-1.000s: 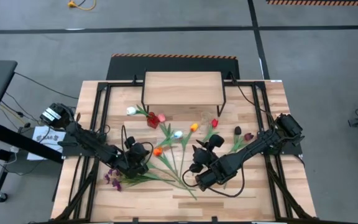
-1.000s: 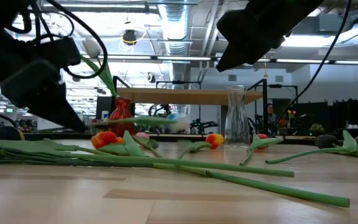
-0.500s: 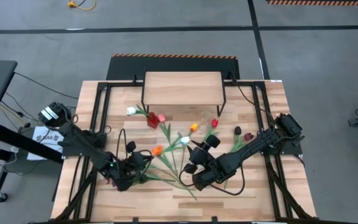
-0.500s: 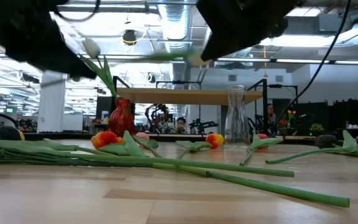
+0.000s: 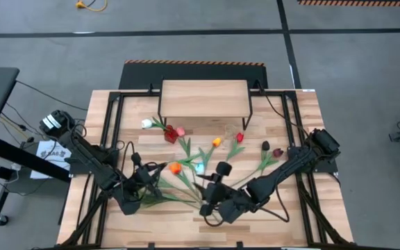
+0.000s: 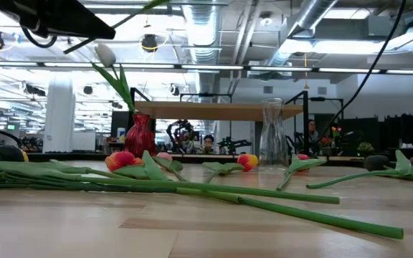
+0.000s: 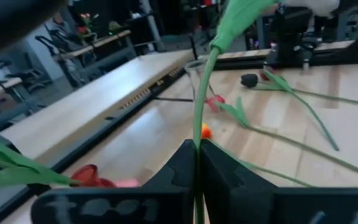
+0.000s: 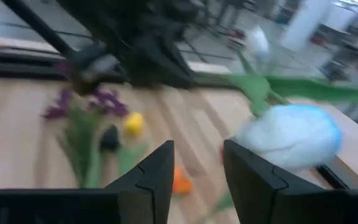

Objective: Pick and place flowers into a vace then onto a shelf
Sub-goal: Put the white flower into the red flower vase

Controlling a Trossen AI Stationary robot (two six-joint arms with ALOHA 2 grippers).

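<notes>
My left gripper [image 5: 151,182], over the table's near left, is shut on a light-blue tulip [image 5: 200,167] that it carries above the table. My right gripper [image 8: 197,171] hangs open and holds nothing near the table's middle [image 5: 203,206]; the tulip's head [image 8: 291,138] floats just beyond its fingers. Other flowers [image 5: 186,182] lie flat on the tabletop. A clear glass vase [image 6: 273,132] stands empty in front of the shelf [image 5: 203,97]. A red vase [image 6: 140,135] beside it holds a white tulip [image 6: 106,54]. My left gripper pinches the tulip's green stem [image 7: 197,146] between its two fingers, well below the head. The fingers come about level from the table's left. The stem rises out of the fingertips [image 7: 182,163] and the whole flower is clear of the table.
Purple sprigs [image 5: 126,199] lie by the left arm. An orange tulip [image 5: 176,167] and long stems spread over the table's middle. Dark maroon tulips [image 5: 271,148] lie at the right. The shelf stands on black legs at the far edge.
My left gripper has risen, tipping up to about level and carrying the blue tulip higher above the table. My right gripper has also risen out of the low view and moved toward the near edge and the left.
</notes>
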